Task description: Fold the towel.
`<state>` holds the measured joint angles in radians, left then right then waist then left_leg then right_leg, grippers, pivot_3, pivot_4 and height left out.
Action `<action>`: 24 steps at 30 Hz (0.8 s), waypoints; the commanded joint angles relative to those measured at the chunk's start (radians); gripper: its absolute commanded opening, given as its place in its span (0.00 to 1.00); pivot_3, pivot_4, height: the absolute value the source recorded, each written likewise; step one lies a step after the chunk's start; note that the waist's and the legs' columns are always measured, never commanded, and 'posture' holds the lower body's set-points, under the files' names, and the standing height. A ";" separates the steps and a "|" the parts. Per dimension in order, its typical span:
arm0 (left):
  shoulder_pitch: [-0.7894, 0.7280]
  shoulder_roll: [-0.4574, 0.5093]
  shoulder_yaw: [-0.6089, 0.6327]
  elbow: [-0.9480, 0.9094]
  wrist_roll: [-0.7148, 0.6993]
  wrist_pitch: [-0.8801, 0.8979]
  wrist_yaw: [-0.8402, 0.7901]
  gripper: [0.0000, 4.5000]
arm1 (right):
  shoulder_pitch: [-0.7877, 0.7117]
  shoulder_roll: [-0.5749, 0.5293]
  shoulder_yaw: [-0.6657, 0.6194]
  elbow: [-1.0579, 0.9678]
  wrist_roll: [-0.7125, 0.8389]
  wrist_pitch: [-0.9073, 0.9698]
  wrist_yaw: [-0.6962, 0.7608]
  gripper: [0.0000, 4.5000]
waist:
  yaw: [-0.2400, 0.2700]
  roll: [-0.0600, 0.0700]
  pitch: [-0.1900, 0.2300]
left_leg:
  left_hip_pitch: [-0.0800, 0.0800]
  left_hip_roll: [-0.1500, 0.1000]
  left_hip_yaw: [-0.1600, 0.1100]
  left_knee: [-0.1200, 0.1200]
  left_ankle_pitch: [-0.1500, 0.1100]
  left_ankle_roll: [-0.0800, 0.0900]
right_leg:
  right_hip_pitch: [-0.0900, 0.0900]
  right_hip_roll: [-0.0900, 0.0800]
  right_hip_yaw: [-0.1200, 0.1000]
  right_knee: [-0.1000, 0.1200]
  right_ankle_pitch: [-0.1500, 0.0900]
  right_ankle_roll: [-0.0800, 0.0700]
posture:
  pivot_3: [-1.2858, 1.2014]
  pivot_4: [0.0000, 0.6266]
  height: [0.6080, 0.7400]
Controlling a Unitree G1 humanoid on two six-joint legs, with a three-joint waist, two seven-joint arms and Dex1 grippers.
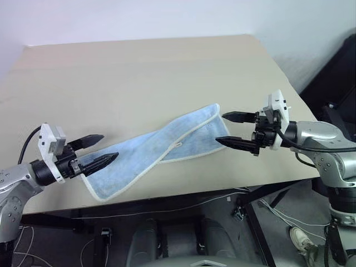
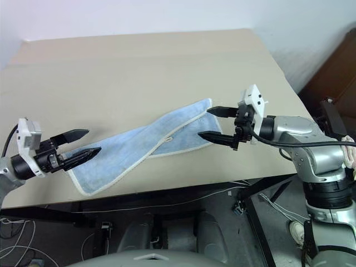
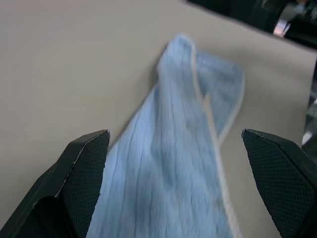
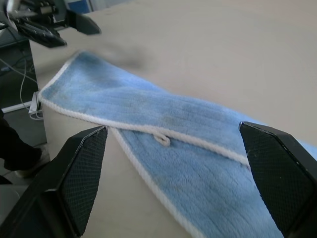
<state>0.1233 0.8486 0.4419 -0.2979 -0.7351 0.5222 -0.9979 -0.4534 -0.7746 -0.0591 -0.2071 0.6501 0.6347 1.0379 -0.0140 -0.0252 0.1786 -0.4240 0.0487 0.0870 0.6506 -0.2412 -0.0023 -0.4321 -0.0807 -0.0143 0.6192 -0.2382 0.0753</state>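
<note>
A light blue towel (image 1: 161, 150) with a white hem lies twisted in a long diagonal strip on the beige table (image 1: 139, 78), near its front edge. My left gripper (image 1: 102, 148) hovers open just left of the strip's near left end, holding nothing. At the strip's far right end my right gripper (image 1: 227, 129) is open too, its fingertips well above the cloth. The right wrist view shows the towel (image 4: 188, 148) with a small hem loop (image 4: 162, 139), and the left gripper (image 4: 79, 30) beyond it. In the left wrist view the towel (image 3: 183, 148) runs away between open fingers.
The table's front edge (image 1: 167, 200) runs just below the towel, with cables and a dark frame beneath. A dark object (image 1: 334, 72) stands off the table's right side. Broad bare tabletop lies behind the towel.
</note>
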 commanded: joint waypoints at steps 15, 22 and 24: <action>-0.073 -0.010 -0.011 -0.032 -0.021 0.007 -0.022 1.00 | -0.071 0.016 -0.028 0.152 -0.128 -0.127 -0.041 1.00 | 0.000 0.000 0.000 | 0.000 0.000 0.001 0.000 0.000 0.000 | 0.000 0.000 0.000 0.001 0.000 0.000 | 0.52 0.24 1.00; -0.066 -0.057 -0.037 -0.074 -0.045 0.028 0.010 1.00 | -0.217 0.038 0.089 0.380 -0.357 -0.211 -0.125 1.00 | -0.003 0.000 0.000 | 0.000 -0.001 0.001 0.001 0.000 0.000 | -0.001 0.001 0.000 0.001 0.000 0.000 | 0.52 0.24 1.00; -0.053 -0.061 -0.032 -0.086 -0.050 0.031 0.013 1.00 | -0.268 0.065 0.131 0.494 -0.437 -0.308 -0.146 1.00 | -0.005 0.000 0.000 | 0.000 -0.001 0.002 0.000 0.000 0.000 | -0.001 0.001 0.000 0.001 0.000 0.000 | 0.52 0.24 1.00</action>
<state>0.0664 0.7894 0.3973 -0.3477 -0.7652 0.5526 -0.9891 -0.6800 -0.7201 0.0576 0.2319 0.2704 0.4029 0.9113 -0.0191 -0.0249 0.1787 -0.4243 0.0475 0.0896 0.6508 -0.2410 -0.0024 -0.4330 -0.0793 -0.0137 0.6204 -0.2381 0.0755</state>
